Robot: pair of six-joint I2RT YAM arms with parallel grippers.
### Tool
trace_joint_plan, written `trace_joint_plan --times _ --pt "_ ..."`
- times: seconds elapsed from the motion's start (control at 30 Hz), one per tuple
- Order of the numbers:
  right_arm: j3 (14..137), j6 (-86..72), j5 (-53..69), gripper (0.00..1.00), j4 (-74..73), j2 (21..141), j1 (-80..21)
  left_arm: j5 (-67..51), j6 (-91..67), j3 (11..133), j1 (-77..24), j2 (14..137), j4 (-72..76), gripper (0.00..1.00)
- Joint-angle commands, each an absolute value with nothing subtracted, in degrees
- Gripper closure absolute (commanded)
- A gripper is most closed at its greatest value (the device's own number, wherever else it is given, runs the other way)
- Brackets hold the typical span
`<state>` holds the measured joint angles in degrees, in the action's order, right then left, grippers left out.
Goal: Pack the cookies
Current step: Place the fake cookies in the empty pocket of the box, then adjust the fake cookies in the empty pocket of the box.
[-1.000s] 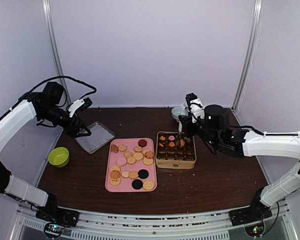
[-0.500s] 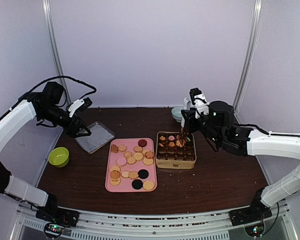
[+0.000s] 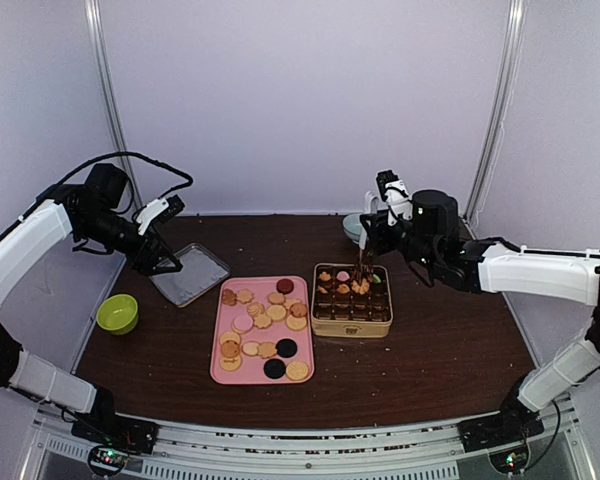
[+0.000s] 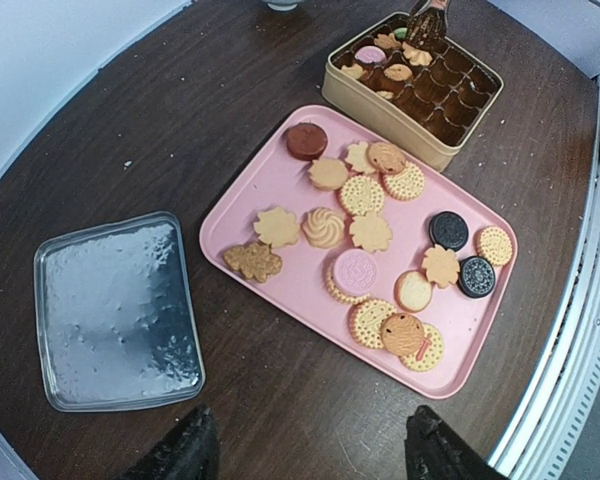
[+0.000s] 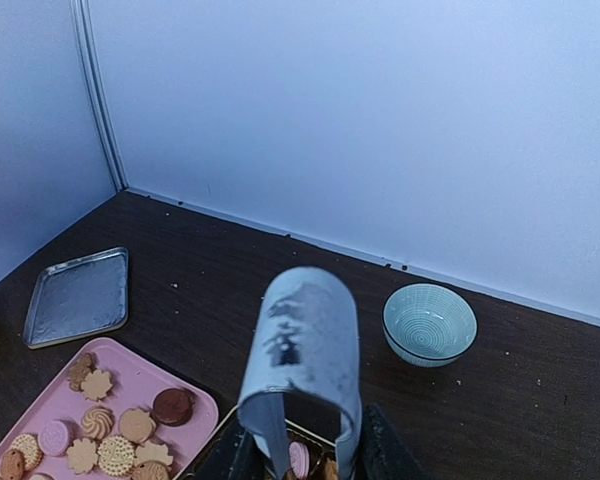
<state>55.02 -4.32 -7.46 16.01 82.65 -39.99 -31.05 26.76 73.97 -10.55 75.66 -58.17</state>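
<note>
Several cookies (image 3: 263, 322) lie on a pink tray (image 3: 252, 370), tan ones mostly, with pink, black and dark red ones (image 4: 365, 228) among them. A few cookies (image 3: 345, 283) sit in the far rows of the gold tin (image 3: 352, 322). My right gripper (image 3: 375, 235) is shut on bent metal tongs (image 5: 305, 350), held upright with their tips down in the tin's far rows next to a pink cookie (image 5: 299, 459). Far to the left, my left gripper (image 3: 165, 262) hangs open and holds nothing, with bare table under it near the tray's left edge (image 4: 300, 275).
A flat silver lid (image 3: 190, 273) lies left of the pink tray, and a green bowl (image 3: 117, 313) stands at the left table edge. A pale blue bowl (image 5: 429, 324) stands behind the tin near the back wall.
My right arm has shifted slightly back and up, and the tongs' tips stay in the tin's far rows. The left arm has not moved.
</note>
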Motion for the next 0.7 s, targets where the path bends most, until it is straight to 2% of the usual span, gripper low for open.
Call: trace_joint_plan --times 0.0,0.37,0.67 --pt "57.9 -6.0 -0.2 0.69 15.9 84.0 -37.6 -31.4 27.9 75.9 -10.4 76.1 -58.3 0.34" --pt "57.2 -3.5 5.1 0.66 14.1 84.9 -35.9 -32.2 28.1 76.7 -10.3 76.8 -59.0 0.34" --pt "55.4 -4.5 10.1 0.70 13.3 80.1 -35.8 -32.5 28.0 76.6 -10.4 76.9 -59.1 0.35"
